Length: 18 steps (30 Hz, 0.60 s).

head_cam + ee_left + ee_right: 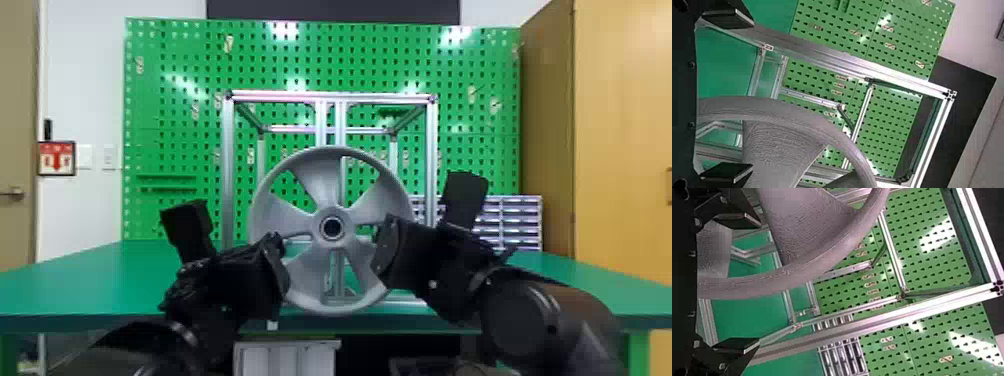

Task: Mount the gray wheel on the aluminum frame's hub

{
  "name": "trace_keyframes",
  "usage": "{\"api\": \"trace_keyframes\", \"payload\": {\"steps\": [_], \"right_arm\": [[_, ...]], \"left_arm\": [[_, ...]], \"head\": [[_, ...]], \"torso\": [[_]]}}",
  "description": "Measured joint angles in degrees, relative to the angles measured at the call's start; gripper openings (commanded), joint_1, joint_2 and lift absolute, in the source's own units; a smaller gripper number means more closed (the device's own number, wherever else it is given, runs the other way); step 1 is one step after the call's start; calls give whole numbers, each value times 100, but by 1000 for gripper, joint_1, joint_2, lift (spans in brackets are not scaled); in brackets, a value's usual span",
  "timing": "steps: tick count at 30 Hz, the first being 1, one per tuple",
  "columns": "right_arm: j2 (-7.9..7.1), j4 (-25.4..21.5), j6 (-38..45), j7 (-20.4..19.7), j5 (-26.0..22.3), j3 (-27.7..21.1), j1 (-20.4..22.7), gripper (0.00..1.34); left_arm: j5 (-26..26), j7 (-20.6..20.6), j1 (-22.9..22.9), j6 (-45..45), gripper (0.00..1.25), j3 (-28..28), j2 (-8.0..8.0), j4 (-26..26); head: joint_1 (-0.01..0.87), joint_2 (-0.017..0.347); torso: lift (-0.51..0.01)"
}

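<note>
Nearest, my left hand point(752, 95) and right hand point(759, 284), fingers wide apart, straddle the rim point(257, 210) without pinching; the gray wheel point(320, 185) stands upright at centre, before the aluminum frame point(227, 165). I should press evenly, bore point(331, 227) square-on.

A workshop or lab, it seems; a green pegboard point(175, 130) stands behind the green tabletop point(100, 280). Small-parts drawers point(517, 220) sit beside it.
</note>
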Motion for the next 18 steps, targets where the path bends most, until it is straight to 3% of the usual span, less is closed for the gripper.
{"api": "trace_keyframes", "payload": {"steps": [9,18], "right_arm": [[-9,0,-222,338,-65,-75,80,1223],[-13,0,-323,361,-66,-87,123,1223]], "left_arm": [[5,-162,12,0,1250,37,0,-21],[22,-163,24,0,1250,80,6,-25]], "head": [[-5,6],[-5,6]], "torso": [[-499],[-499]]}}
